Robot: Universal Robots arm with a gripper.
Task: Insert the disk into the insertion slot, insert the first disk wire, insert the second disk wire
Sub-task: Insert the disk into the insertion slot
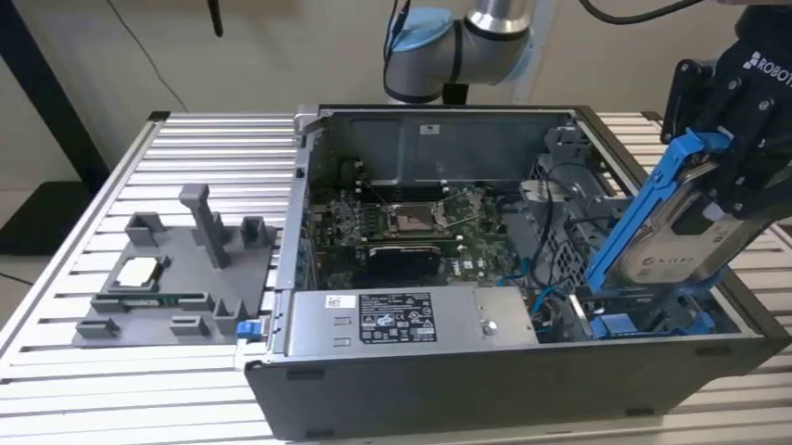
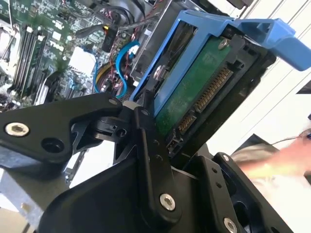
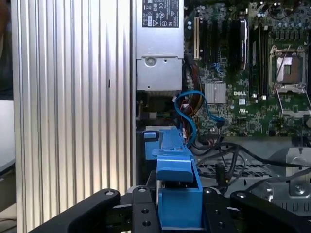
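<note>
on the exterior view's left, a grey holder tray [image 1: 173, 278] is sitting on the ribbed metal table [image 1: 185, 139], well apart from the work. in the middle, the open computer case [image 1: 495, 389] is lying on its side. the power-supply box [image 1: 409, 320] is sitting near its front wall, and the processor socket [image 1: 411, 218] is sitting behind that. i am thinking none of these are getting in the way.

on the exterior view's right, the gripper [image 1: 730, 190] is holding the disk [image 1: 669, 250]. in the first wrist view its jaws are squeezing shut on the two sides of the blue carrier [image 3: 177, 170]. the disk is tilting. its low end is pointing down at the insertion slot [image 1: 644, 320] in the case's corner, and its high end is leaning out toward the case's side. i cannot tell if the low end is touching the slot.

so the first step is looking only part done, because the disk is not lying flat in the slot yet. the two wire steps are not done either. in the second wrist view the disk's plug strip [image 2: 209, 92] is showing bare, and the blue wires [image 3: 187, 124] are lying loose near the slot.

room is looking tight down low. the case's own side is running close on one side, a metal cage [image 1: 563, 185] is standing on the other, and the wires are curling nearby. above the case the air is open.
</note>
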